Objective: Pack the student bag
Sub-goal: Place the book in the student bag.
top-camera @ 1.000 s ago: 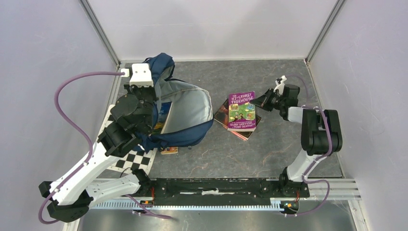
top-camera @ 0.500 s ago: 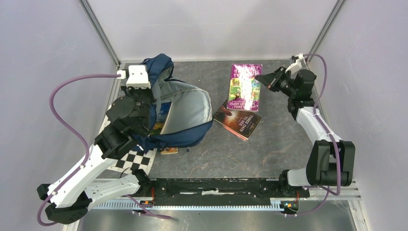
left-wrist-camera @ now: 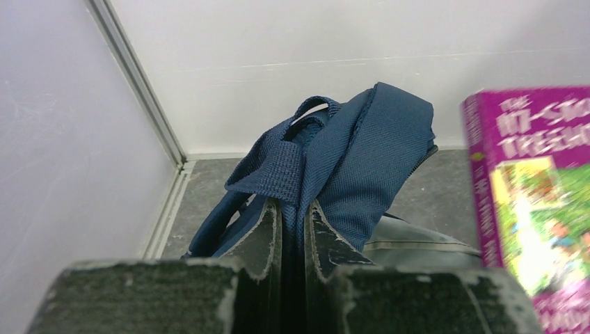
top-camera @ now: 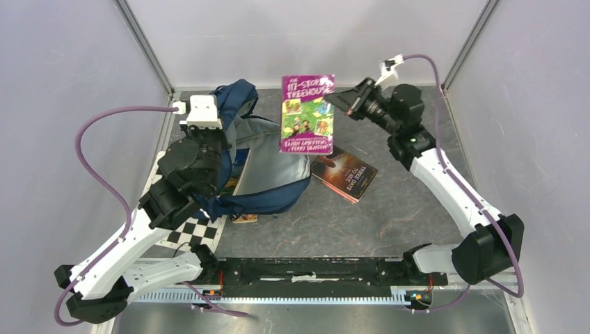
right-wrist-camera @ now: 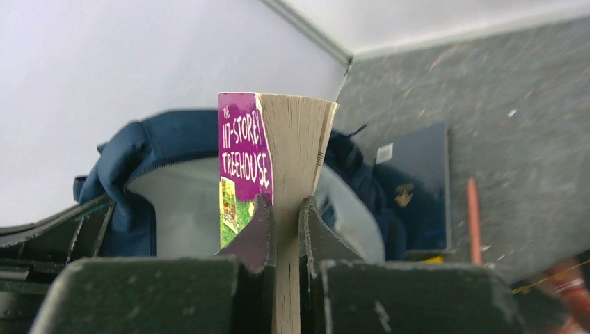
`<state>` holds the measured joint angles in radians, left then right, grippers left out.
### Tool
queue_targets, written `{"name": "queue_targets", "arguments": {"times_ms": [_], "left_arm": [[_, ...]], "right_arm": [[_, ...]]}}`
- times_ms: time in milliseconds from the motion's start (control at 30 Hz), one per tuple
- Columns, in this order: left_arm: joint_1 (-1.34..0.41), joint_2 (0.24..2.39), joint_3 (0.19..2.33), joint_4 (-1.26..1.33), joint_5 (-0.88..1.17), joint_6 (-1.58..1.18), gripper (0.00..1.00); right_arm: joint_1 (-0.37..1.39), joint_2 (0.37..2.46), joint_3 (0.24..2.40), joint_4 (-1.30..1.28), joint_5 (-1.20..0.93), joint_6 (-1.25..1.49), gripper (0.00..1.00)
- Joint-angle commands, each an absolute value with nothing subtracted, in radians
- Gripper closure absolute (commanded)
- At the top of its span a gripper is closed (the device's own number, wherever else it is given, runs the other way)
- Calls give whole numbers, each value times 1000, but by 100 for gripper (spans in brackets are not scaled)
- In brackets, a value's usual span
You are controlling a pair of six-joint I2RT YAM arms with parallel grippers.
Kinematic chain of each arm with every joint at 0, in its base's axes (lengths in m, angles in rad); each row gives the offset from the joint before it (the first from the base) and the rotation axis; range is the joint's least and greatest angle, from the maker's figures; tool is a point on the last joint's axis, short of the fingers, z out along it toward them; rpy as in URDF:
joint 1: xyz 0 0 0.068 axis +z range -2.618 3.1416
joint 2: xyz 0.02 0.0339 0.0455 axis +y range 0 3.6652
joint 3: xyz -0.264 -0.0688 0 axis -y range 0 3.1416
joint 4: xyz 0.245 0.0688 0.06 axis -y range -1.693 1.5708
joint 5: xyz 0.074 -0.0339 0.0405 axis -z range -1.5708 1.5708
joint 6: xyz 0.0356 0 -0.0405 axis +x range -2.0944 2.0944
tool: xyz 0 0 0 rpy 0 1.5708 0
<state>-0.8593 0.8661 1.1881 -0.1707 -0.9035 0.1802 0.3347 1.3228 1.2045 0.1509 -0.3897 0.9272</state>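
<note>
While the right gripper point(top-camera: 334, 103) holds the purple book point(top-camera: 307, 115) up in the air, pinched by one edge, its cover faces the top cam and it hangs over the far-right part of the student bag point(top-camera: 278, 198). So this item is en route, not yet packed. In the right wrist view the jaws are pressed onto the page block, with the bag's pale lining right behind.

The bag lies at the table's point(top-camera: 417, 229) left-centre, partly on a checkerboard sheet point(top-camera: 195, 231). Its mouth gapes up and toward the right, grey lining showing. The left gripper point(left-wrist-camera: 292, 209) is clamped tight on a fold of navy fabric at the bag's top edge — prob. keeping the opening propped for the drop.

Progress, as a judgement: approx. mid-task.
- Done: a blue-covered book point(top-camera: 236, 165) seems to sit in the left side of the opening, tho I can't tell if it's fully inside.
- In hand: the purple book, which needs lowering thru the mouth.
- Left: a dark red book point(top-camera: 344, 174) lies flat on the table just beside the bag's right edge, untouched.
- Unclear: a small orange-yellow thing point(top-camera: 245, 218) peeks out at the bag's near edge — can't make out what it is, or whether it counts.

Closing the bag, if req'd, is not yet begun.
</note>
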Motion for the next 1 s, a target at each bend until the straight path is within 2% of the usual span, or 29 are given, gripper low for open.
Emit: {"name": "queue_targets", "arguments": {"times_ms": [0, 233, 400, 533, 767, 967], "left_arm": [[-854, 852, 1229, -69, -863, 48, 98], [-854, 826, 1206, -59, -842, -31, 98], [-854, 807, 1189, -66, -832, -65, 98], [-854, 807, 1191, -71, -820, -71, 98], [-854, 818, 1204, -73, -801, -57, 98], [-854, 831, 1219, -72, -791, -57, 98]], "right_arm": [[477, 1333, 1216, 116, -232, 960, 100], [669, 1417, 1195, -47, -53, 860, 100], [774, 1527, 1307, -122, 4, 851, 100], [832, 1648, 1464, -227, 137, 851, 100], [888, 1825, 1616, -244, 190, 928, 100], [907, 1883, 1647, -117, 179, 1048, 100]]}}
